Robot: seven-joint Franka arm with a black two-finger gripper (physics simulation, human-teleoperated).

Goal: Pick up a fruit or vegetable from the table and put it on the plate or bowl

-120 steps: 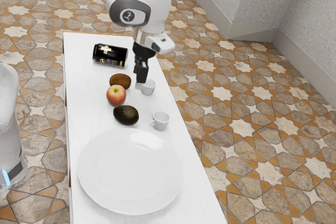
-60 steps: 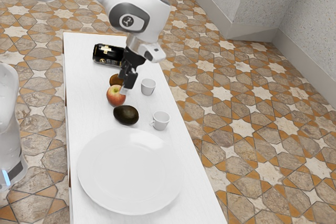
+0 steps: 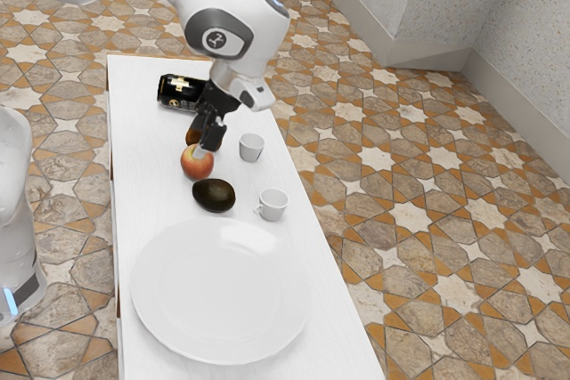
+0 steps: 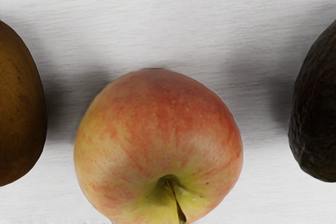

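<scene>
Gripper (image 3: 211,144) is held just above the apple (image 3: 195,166), pointed down at it with a slight tilt. How far it is open cannot be told. Nothing is gripped: the apple is seen resting on the white table (image 3: 142,193), with its shadow cast beside it.

In the wrist view the apple is centred under the hand, stem uppermost. A kiwi (image 4: 18,103) is found just beside the apple on one side and an avocado (image 4: 317,108) just beside it on the other. Neither is touching it, and a strip of table is seen in each gap.

The centring is judged deliberate, so that the apple can be straddled without either neighbour being nudged. The gaps are narrow, so a straight descent is called for.

- White plate (image 3: 220,295): beyond the avocado from the apple, bare. It is taken as the destination.
- Small white cup (image 3: 252,147): near the apple, on the exterior view's right.
- Second cup (image 3: 272,204): beyond the apple, beside the avocado.
- Black can (image 3: 185,93): lying on its side, beyond the kiwi from the apple.

Step judged as approach. Descent, closing and lift are not yet done.
</scene>
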